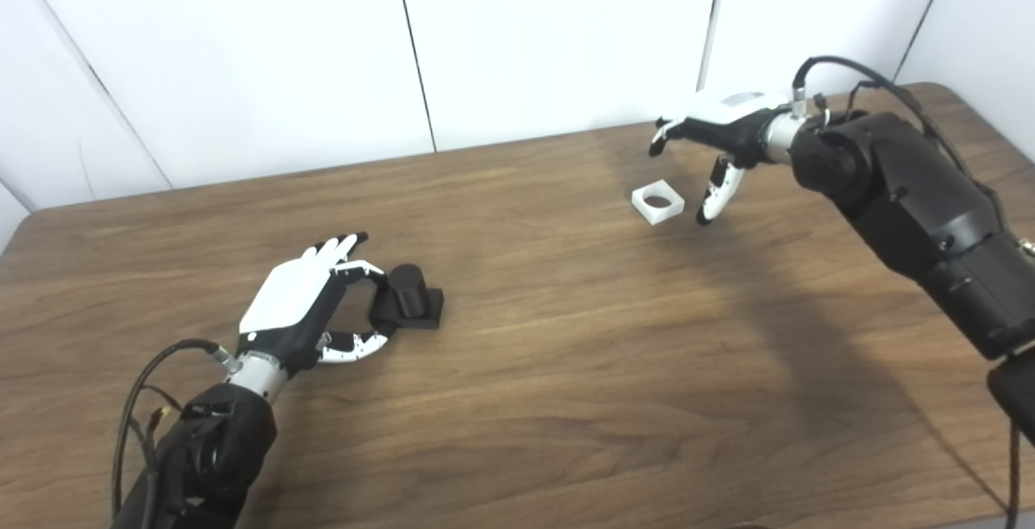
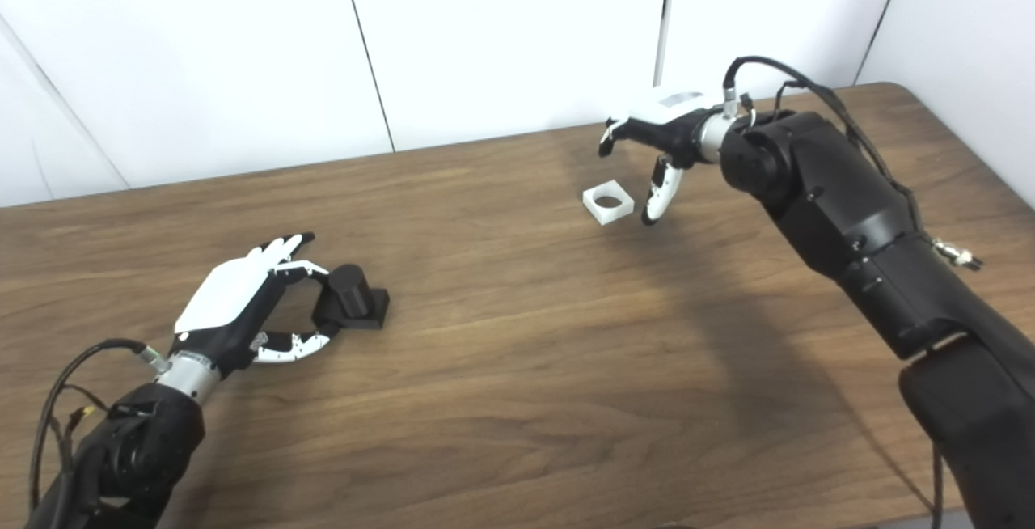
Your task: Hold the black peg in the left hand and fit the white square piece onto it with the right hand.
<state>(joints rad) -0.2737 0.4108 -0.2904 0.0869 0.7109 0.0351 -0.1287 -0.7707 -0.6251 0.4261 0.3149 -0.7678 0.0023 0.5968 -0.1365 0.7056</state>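
The black peg (image 1: 412,296), a short cylinder on a square base, stands on the wooden table (image 1: 566,351) left of centre. My left hand (image 1: 311,302) is part shut just left of it, index finger and thumb holding the base. The white square piece (image 1: 657,201) with a round hole lies flat at the back right. My right hand (image 1: 716,145) is open and hovers above and to its right, thumb pointing down beside the piece, not holding it. Both also show in the right eye view: the peg (image 2: 352,296) and the piece (image 2: 608,202).
White wall panels (image 1: 525,35) stand right behind the table's far edge. My right forearm (image 1: 914,205) stretches over the table's right side, with a cable looping above the wrist. The table's rounded far right corner (image 1: 930,92) lies behind that arm.
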